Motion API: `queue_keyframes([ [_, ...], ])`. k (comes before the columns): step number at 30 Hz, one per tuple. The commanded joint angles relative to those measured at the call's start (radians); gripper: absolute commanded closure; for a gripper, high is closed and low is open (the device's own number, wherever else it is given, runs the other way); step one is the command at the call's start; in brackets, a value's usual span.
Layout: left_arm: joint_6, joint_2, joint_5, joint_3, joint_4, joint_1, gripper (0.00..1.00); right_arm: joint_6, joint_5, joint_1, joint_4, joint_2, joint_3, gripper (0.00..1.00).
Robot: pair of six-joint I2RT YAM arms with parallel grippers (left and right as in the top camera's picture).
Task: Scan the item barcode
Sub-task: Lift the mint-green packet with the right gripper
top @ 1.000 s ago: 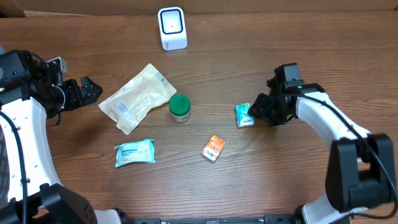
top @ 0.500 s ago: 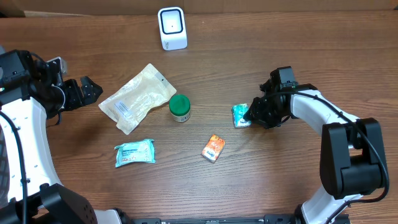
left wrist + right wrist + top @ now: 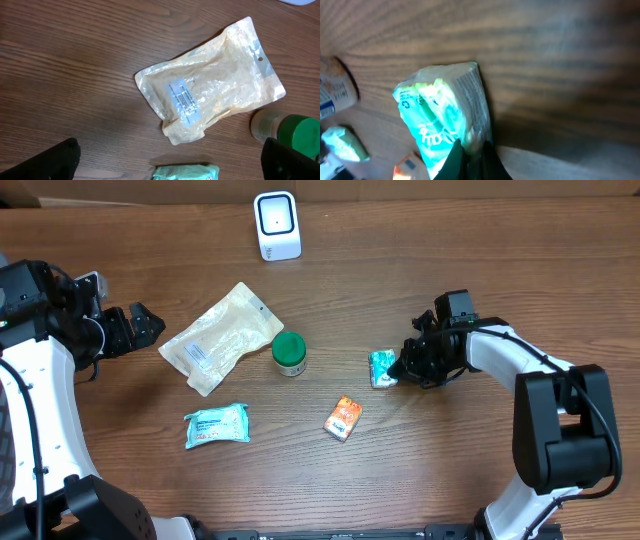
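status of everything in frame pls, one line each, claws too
scanner: upright, no item at it
left claw: open, empty
right claw: shut on the small teal packet
small teal packet: pinched at one edge, crumpled; lifted or not, unclear
clear pouch: lying flat, label up
green-capped bottle: upright, cap on
large teal packet: lying flat
orange packet: lying flat

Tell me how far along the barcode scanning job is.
Done: the right fingers are shut on the small teal packet. In hand: that pinch, low by the table, far from the white scanner. Left: lift it, carry it there, show the barcode. The left fingers sit open, idle.
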Motion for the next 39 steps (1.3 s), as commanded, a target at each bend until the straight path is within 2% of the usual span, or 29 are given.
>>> queue_keyframes([
  [1, -0.010, -0.011, 0.008, -0.003, 0.002, -0.005, 0.01, -0.050, -0.048, -0.009, -0.048, 0.023, 0.006, 0.96],
  [9, -0.010, -0.011, 0.008, -0.003, 0.001, -0.005, 0.00, -0.141, -0.563, -0.038, -0.071, -0.111, 0.078, 0.96],
  [15, -0.010, -0.011, 0.008, -0.003, 0.002, -0.005, 0.00, -0.132, -0.916, -0.039, 0.035, -0.144, 0.082, 0.96],
  [18, -0.010, -0.011, 0.008, -0.003, 0.002, -0.005, 0.01, -0.077, -1.036, -0.039, 0.103, -0.144, 0.082, 0.96],
  [27, -0.010, -0.011, 0.008, -0.003, 0.002, -0.005, 0.00, 0.396, -1.051, -0.039, 0.394, -0.145, 0.083, 0.96],
  [30, -0.010, -0.011, 0.008, -0.003, 0.002, -0.005, 0.00, 0.505, -1.051, -0.039, 0.491, -0.145, 0.083, 0.96],
  [33, -0.010, -0.011, 0.008, -0.003, 0.002, -0.005, 0.00, 0.575, -1.051, -0.039, 0.548, -0.147, 0.083, 0.96],
  [39, -0.010, -0.011, 0.008, -0.003, 0.002, -0.005, 0.00, 0.573, -1.051, -0.039, 0.557, -0.149, 0.083, 0.96],
])
